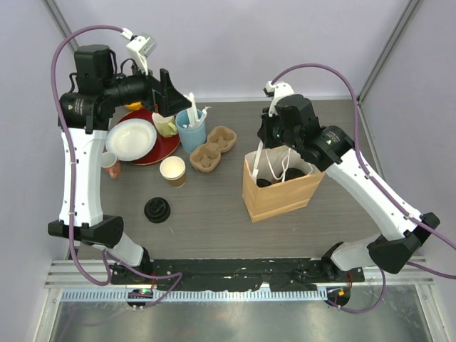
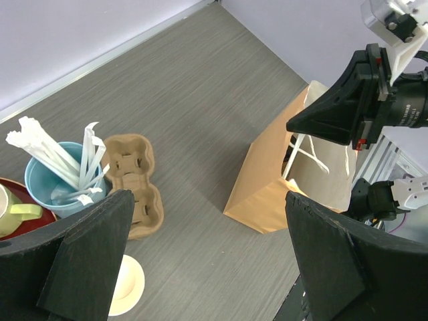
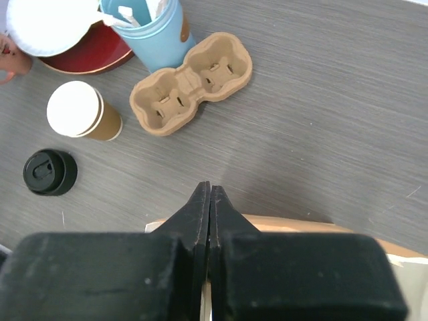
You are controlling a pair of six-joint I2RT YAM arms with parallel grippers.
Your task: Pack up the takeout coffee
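Observation:
An open brown kraft cup, cream-white inside, stands lidless on the table; it also shows in the left wrist view and the right wrist view. Its black sip lid lies apart in front of it, also in the right wrist view. A brown paper bag stands open with black lids showing inside. My right gripper is over the bag's far rim, jaws pressed together on a white stick. My left gripper is wide open and empty, high above the table.
A moulded cardboard cup carrier lies between cup and bag. A light blue cup of white sticks, a pale mug, a white bowl and a red tray crowd the back left. A small pink cup stands by the tray.

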